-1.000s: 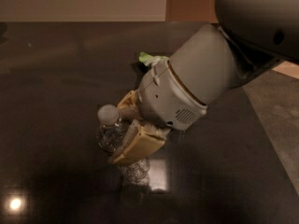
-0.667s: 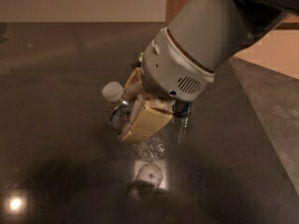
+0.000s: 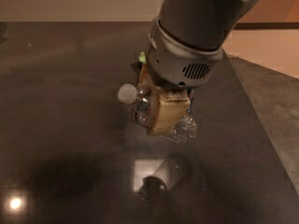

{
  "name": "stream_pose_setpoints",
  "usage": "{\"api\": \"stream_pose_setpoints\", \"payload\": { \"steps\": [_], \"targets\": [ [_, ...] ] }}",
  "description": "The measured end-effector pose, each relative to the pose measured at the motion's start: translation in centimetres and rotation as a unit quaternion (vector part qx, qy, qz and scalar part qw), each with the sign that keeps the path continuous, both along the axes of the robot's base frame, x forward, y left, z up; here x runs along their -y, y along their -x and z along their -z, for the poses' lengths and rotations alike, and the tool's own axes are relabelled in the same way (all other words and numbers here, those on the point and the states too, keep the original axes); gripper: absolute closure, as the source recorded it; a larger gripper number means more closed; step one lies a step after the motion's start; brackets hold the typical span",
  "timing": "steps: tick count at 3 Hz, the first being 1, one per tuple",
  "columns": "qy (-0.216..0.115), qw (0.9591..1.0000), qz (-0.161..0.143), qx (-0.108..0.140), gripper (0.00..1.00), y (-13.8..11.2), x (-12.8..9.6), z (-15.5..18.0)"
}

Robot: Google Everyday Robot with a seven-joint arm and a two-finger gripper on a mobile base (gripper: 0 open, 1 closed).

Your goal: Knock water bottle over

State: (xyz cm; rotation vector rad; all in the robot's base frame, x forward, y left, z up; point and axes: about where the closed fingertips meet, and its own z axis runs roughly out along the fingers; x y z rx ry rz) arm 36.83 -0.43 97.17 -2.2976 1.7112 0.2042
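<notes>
Water bottle tipped in the hand, not yet down on the desk

Water bottle [image 3: 141, 111] is held above the middle of a dark, glossy desk [image 3: 70, 125], leaning steeply. Its white cap points left and its clear ribbed base points right. The robot's hand [image 3: 156, 112] reaches down from a thick grey arm [image 3: 187, 41] that fills the upper middle of the view. One tan finger [image 3: 166, 115] crosses the front of the bottle's middle and hides the label. The other finger is mostly hidden behind, so the hand seems to be pinching the bottle between its fingers, though that is not certain. A pale reflection lies on the desk below the bottle, apart from it, which suggests the bottle is raised off the surface rather than resting on it.

Judged from this, the tipping is well under way, since the bottle is no longer upright. What remains is for it to end up lying on its side on the desk, free of the hand.
</notes>
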Motion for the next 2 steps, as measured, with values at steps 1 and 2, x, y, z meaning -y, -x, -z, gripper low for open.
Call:
{"api": "stream_pose_setpoints", "payload": {
  "steps": [1,2],
  "targets": [
    [0.073,0.9970,-0.022,0.010,1.00,0.0,1.4,3.0],
    [0.127,0.9910,-0.038,0.012,1.00,-0.1,2.3,6.0]
  ]
}}
